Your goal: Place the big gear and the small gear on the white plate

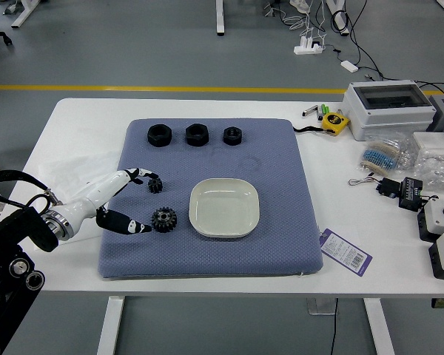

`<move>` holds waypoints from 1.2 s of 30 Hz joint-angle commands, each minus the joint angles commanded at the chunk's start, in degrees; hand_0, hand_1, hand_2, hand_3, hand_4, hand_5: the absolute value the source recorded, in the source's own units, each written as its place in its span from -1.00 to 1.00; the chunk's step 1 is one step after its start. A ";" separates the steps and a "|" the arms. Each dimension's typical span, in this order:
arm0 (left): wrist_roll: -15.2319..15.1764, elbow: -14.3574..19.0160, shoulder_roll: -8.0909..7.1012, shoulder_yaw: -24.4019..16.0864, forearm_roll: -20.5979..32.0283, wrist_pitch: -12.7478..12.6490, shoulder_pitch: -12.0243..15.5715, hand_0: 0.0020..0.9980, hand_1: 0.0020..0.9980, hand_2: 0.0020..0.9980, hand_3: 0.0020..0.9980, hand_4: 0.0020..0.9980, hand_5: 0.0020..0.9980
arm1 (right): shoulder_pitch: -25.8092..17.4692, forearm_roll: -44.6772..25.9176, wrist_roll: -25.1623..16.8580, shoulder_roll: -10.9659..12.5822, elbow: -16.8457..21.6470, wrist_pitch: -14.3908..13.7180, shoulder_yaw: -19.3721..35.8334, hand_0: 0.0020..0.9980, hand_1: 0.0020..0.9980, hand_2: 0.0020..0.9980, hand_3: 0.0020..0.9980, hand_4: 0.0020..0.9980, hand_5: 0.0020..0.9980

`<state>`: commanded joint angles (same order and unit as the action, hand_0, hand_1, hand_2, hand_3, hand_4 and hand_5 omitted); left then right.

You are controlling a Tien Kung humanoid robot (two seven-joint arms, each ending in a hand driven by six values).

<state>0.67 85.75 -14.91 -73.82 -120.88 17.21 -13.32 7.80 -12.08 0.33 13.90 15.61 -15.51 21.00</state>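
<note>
The left hand [145, 201] reaches in from the left over the blue-grey mat, its fingers spread apart and holding nothing. Close to its upper fingertips is the small black gear [155, 185]; whether they touch it I cannot tell. The big black gear [163, 220] lies on the mat just right of the lower, dark fingertip. Right of both gears stands the white plate [224, 208], a rounded square with nothing on it.
Three black nuts [197, 134] line the back of the mat [281, 251]. A purple-edged tag [345, 252] lies off its right edge. Farther right are a yellow tape measure [334, 123], a grey-white box [388, 107], bagged parts, a black connector and button boxes.
</note>
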 joint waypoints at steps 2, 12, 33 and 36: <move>0.26 -0.04 -0.24 0.57 -0.40 0.30 -0.37 0.60 0.60 0.81 0.73 0.98 -1.00 | 0.02 0.03 0.02 0.00 0.00 0.00 0.02 0.31 0.32 0.46 0.15 0.67 0.36; 1.74 -1.90 -0.87 5.81 0.19 2.08 -2.91 0.60 0.61 0.81 0.73 0.98 -1.00 | 0.23 0.15 0.08 0.03 0.00 -0.10 0.09 0.30 0.32 0.46 0.15 0.67 0.36; 2.35 -11.46 0.75 12.32 -0.11 2.29 -11.35 0.58 0.52 0.64 0.63 0.98 -1.00 | 0.71 0.07 -0.04 0.14 0.05 -0.29 0.09 0.30 0.31 0.46 0.15 0.67 0.36; 2.40 -12.67 0.31 13.99 0.25 2.35 -13.07 0.58 0.52 0.64 0.63 0.98 -1.00 | 0.80 -0.04 -0.12 0.19 0.05 -0.28 0.02 0.30 0.31 0.46 0.15 0.67 0.36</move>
<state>3.08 73.08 -14.60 -59.83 -120.63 19.56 -26.40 8.60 -12.12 0.22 14.09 15.67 -15.79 21.02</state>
